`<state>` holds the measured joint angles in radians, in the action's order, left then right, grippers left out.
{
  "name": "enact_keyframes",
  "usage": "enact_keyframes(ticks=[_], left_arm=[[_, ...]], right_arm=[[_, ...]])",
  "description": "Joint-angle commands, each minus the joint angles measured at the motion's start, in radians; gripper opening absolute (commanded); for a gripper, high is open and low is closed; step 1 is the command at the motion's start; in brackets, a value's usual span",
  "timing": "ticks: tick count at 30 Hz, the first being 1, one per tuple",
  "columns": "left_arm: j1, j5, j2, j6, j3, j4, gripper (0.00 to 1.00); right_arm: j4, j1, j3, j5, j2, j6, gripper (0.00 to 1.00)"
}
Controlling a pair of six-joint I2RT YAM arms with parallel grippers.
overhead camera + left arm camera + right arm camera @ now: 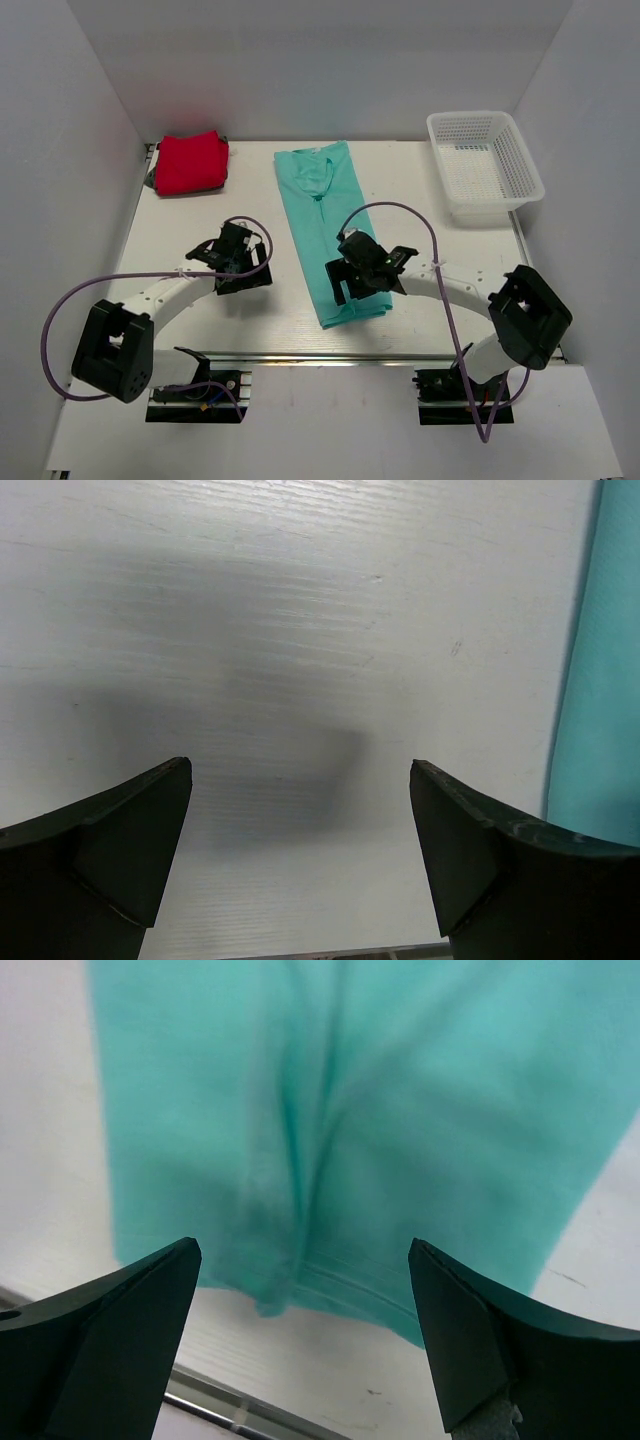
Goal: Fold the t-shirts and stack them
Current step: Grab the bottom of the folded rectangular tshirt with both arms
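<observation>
Top external view: the teal t-shirt (325,230) is laid out as 1 long narrow strip on the table (200,215), sleeves tucked in, collar at the far end. This is judged to be the lengthwise stage of folding, with the crosswise folds not yet made. The red t-shirt (190,163) is seen as a compact bundle well apart from the teal t-shirt, to the left of its collar end. It is probably parked there, already folded, as the base of the stack. The basket (530,178) stands well apart to the right of that same collar end and holds nothing that can be made out. The left gripper (235,255) is held near the left edge of the teal t-shirt's near half, apart from the cloth. The right gripper (365,275) is poised over the teal t-shirt's near end, likely so that the hem can be pinched and carried toward the collar.

Left wrist view: the 2 fingers are spread wide with only bare table between them. The teal t-shirt is seen as a strip along the right margin, so nothing is gripped. This arm is judged to be waiting beside the cloth.

Right wrist view: the fingers are likewise spread apart and empty. The hem of the teal t-shirt lies between and beyond them, with a raised crease running down its middle. No contact with the cloth can be confirmed.
</observation>
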<state>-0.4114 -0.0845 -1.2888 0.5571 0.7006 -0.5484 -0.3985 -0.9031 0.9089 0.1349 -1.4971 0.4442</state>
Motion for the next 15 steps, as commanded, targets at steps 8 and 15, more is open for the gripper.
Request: enact_keyframes(ticks=[8, 15], left_arm=[[-0.026, 0.276, -0.049, -0.072, 0.022, 0.157, 1.00], [-0.075, 0.321, -0.081, -0.108, 0.074, 0.169, 1.00]], right_arm=[[-0.109, 0.020, -0.067, 0.275, -0.008, 0.149, 0.90], [-0.042, 0.012, -0.078, 0.244, -0.055, 0.117, 0.90]])
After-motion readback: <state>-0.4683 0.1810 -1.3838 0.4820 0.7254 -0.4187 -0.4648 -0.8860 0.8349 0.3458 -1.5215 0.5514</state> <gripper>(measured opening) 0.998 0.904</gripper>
